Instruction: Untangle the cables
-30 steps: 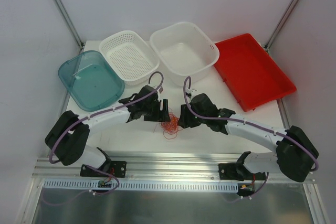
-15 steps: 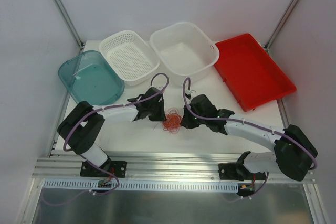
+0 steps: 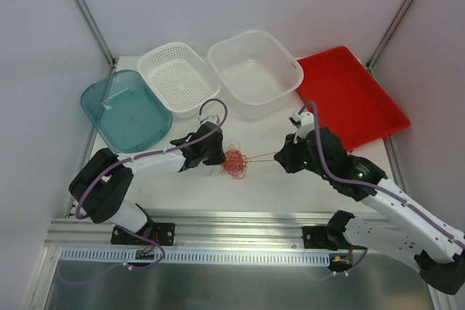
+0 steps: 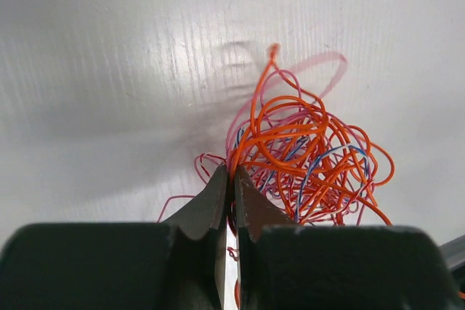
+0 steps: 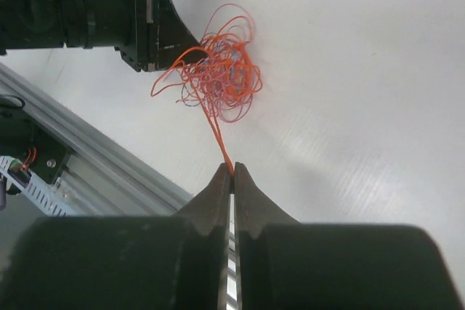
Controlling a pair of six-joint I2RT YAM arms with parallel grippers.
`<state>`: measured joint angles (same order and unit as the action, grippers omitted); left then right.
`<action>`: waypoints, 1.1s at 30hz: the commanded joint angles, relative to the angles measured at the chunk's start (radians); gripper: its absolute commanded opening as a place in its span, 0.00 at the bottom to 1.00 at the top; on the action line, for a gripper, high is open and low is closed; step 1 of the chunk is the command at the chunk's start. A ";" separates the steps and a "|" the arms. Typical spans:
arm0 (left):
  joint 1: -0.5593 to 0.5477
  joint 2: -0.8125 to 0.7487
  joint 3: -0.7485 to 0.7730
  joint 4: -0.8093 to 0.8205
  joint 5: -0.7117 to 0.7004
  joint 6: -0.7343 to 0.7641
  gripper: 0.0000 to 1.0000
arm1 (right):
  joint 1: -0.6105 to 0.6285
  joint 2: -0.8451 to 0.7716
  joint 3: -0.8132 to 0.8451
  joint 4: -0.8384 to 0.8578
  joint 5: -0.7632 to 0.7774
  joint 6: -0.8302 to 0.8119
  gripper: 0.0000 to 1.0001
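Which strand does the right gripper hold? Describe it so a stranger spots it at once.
On the white table, in front of the white tub, an orange-red tangle lies at the left gripper. Two lengths of strand leave its right side and run to the right gripper, shut on them. They alone are stretched straight; the rest curl in loops.

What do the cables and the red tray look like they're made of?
The cables look like thin insulated wire. The orange, pink and blue coating is glossy, probably plastic, and the strands hold springy loops. The red tray is probably moulded plastic: smooth, slightly shiny, one even colour, with a raised rim.
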<state>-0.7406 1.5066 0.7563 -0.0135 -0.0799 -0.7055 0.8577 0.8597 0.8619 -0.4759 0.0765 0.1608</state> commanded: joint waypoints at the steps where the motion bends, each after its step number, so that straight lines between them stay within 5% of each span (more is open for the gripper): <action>1: 0.015 -0.034 -0.018 -0.118 -0.149 0.012 0.00 | -0.008 -0.135 0.144 -0.184 0.195 -0.073 0.01; 18: 0.274 -0.144 -0.087 -0.233 -0.184 0.028 0.04 | -0.014 -0.243 0.640 -0.472 0.425 -0.208 0.01; 29: 0.307 -0.246 -0.103 -0.227 -0.040 0.070 0.09 | -0.014 -0.237 0.435 -0.455 0.346 -0.135 0.01; 33: 0.259 -0.284 -0.104 -0.224 0.012 0.092 0.13 | -0.016 -0.174 0.280 -0.334 0.202 -0.095 0.29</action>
<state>-0.4431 1.2675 0.6556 -0.2306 -0.1379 -0.6525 0.8459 0.6304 1.2125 -0.9089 0.4000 0.0296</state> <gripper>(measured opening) 0.120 0.260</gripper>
